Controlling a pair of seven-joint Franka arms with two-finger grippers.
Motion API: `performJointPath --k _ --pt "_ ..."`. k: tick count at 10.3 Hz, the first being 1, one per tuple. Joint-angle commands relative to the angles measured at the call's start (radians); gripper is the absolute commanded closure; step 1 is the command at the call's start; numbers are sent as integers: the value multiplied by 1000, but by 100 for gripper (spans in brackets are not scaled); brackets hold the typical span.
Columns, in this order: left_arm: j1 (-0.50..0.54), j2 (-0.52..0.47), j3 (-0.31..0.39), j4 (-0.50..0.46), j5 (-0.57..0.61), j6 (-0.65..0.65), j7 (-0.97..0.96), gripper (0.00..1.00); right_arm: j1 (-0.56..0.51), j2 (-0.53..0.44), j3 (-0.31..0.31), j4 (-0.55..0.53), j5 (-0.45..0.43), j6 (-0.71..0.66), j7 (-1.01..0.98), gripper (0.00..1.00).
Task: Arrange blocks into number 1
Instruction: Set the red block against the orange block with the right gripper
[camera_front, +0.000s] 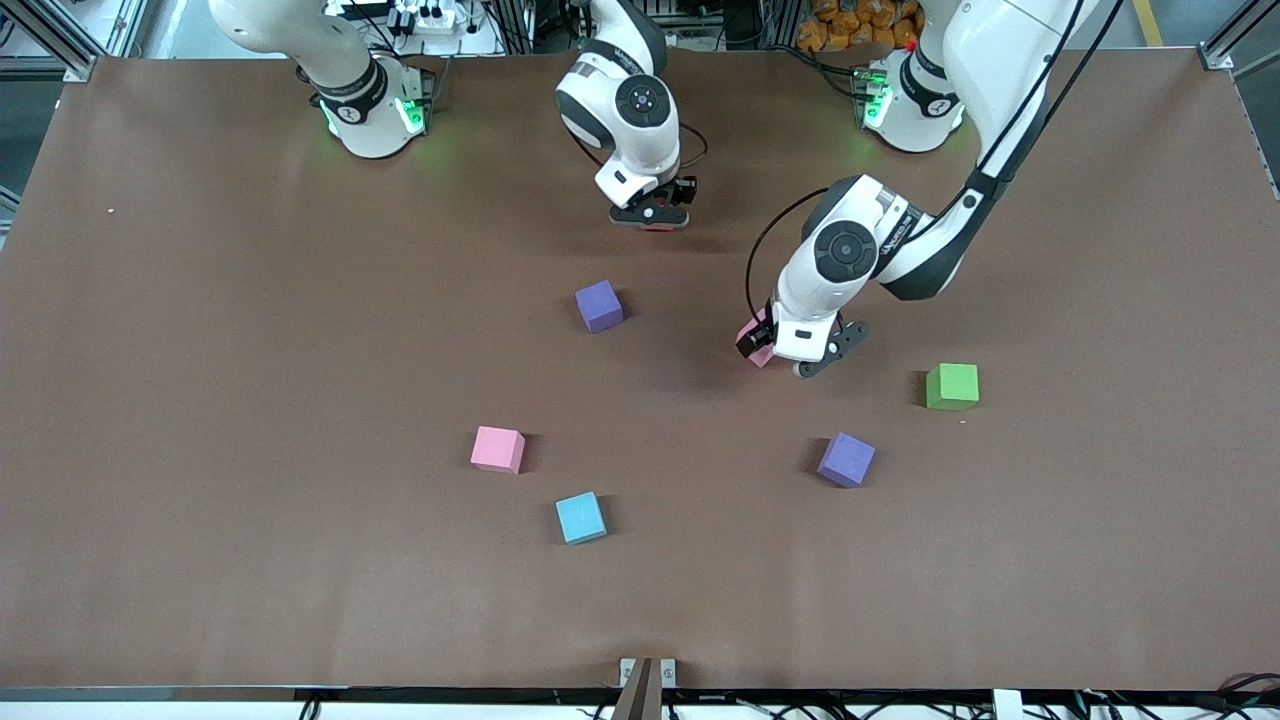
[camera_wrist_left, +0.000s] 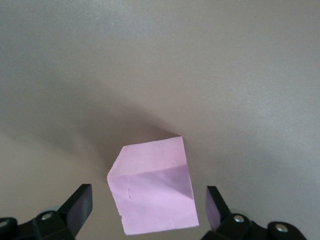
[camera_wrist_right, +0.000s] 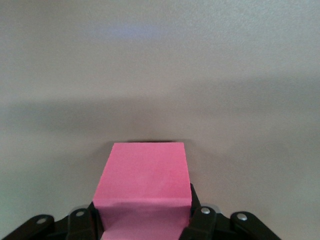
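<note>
- Your table (camera_front: 200, 400) carries the loose cubes: a purple cube (camera_front: 599, 306) near the middle, a pink cube (camera_front: 497, 449) at about 7 o'clock from it and nearer the front camera, and a second purple cube (camera_front: 846, 459) toward the left arm's end, nearer the camera still. A light blue cube (camera_front: 580, 517) and a green cube (camera_front: 951, 386) also lie there; leave them out of the figure.
- Your left gripper (camera_front: 800, 352) is still above a pale pink cube, with its fingers spread wide.
- That is the relation your next move turns on: the pale pink cube lies below the open fingers, turned slightly askew to them, with a gap on both sides. Nothing is held yet. I judge a plain close would take it only once you are lower, though the skew may twist it as the pads meet.
- Your right gripper (camera_front: 655, 212) is over the table at about 1 o'clock from the middle purple cube, clamped on a reddish-pink cube (camera_wrist_right: 145, 187) that juts out squarely past its fingertips. It is moving.
</note>
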Motion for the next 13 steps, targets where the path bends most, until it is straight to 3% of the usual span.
performJointPath --k 1,2,7,8,11,12,13 --pt "-9 25 21 26 -42 -16 0 0 24 28 -7 20 -17 5 35 32" --pt "-10 34 22 35 -68 -16 1 0 24 22 -7 17 -18 9 35 0" --pt "-23 60 22 44 -88 -16 0 0 -81 -141 10 -78 -52 -4 23 0" --pt "-26 71 22 55 -87 -16 1 13 -136 -197 33 -130 -78 -6 18 0" --pt "-29 73 22 64 -84 -16 14 92 -310 -285 67 -214 -84 -21 -39 0" --pt "-32 67 22 72 -77 -16 12 100 -362 -285 65 -211 -104 -21 -72 0" --pt "-43 62 21 78 -74 -18 10 100 -417 -284 65 -207 -135 -21 -133 0"
